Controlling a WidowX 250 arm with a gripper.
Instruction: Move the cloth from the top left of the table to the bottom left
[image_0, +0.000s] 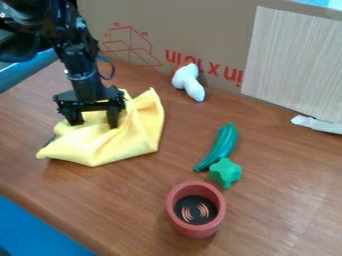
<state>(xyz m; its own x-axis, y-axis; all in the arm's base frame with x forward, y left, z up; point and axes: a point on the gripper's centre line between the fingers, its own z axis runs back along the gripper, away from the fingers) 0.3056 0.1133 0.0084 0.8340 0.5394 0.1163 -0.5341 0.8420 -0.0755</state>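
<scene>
Red cup (186, 229) stands upright; hand (94, 123) hangs spread over yellow cloth (133, 142).

"Any words you can make out?"
"Red print (172, 56), upside down, on the cardboard (200, 25) at the back, but I can't read it for certain."
"Any numbers?"
"None I can read."

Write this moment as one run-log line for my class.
gripper: open, at cloth | cloth: rumpled, left side of table | red cup: upright
</scene>
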